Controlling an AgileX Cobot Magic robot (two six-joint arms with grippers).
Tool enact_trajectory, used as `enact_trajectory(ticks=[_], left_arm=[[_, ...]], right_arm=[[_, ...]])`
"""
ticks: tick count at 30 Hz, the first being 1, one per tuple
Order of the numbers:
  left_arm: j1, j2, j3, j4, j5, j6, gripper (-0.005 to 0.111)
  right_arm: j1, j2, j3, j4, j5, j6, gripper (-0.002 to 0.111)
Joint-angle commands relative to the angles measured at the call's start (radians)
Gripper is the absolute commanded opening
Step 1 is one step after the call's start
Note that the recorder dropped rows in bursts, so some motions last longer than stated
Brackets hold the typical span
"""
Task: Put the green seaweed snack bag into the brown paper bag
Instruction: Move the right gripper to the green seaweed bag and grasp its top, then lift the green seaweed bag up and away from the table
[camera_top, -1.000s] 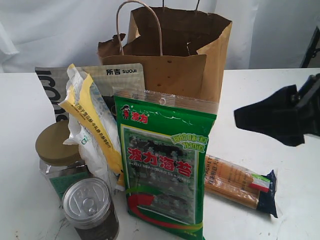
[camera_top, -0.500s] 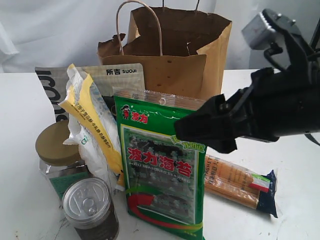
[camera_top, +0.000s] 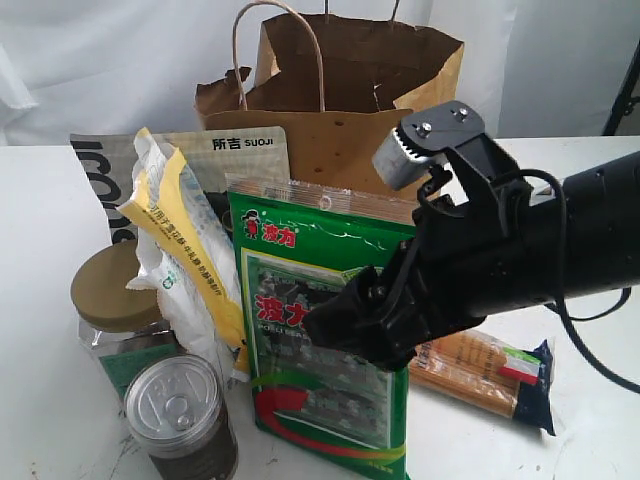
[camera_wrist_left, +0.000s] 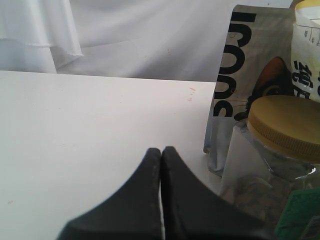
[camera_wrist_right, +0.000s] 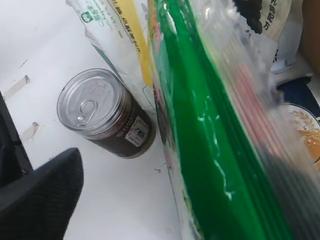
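- Count: I see one brown paper bag, one green seaweed snack bag, one yellow-and-white pouch, one clear jar with a tan lid, one pull-tab can, one pasta packet and one grey pouch lettered SUOJI. All stand or lie on one white table, and two grippers are in view.
- Task thing: the green seaweed snack bag stands upright at front centre. The brown paper bag stands behind it, mouth open.
- Right gripper: in the exterior view it lies in front of the packet's middle right. In the right wrist view the packet runs edge-on, with bare table between it and the one dark finger I can see.
- Right claw state: only that one finger shows, with a gap beside it. The claw is parted.
- Left gripper: its fingers are pressed together on nothing, over bare table near the jar.
- Hidden or cut off: the right arm covers part of the packet's picture panel and one end of the pasta packet. The packet hides the paper bag's lower front, and the frame edge crops the far handle.
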Motion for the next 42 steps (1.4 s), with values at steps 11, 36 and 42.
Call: enact_trajectory(ticks=[11,36,42], left_arm=[[-0.005,-0.004,0.005,0.0,-0.01,-0.002,0.001],[-0.005,-0.004,0.005,0.0,-0.01,-0.002,0.001],[-0.005,-0.004,0.005,0.0,-0.01,-0.002,0.001]], right_arm=[[0.08,0.005,0.041,-0.057,-0.067,-0.013,0.063],[0.082,0.008,0.041,-0.255,-0.118,0.164,0.0],[0.082,-0.083,0.041,-0.312,-0.114,0.216,0.0]])
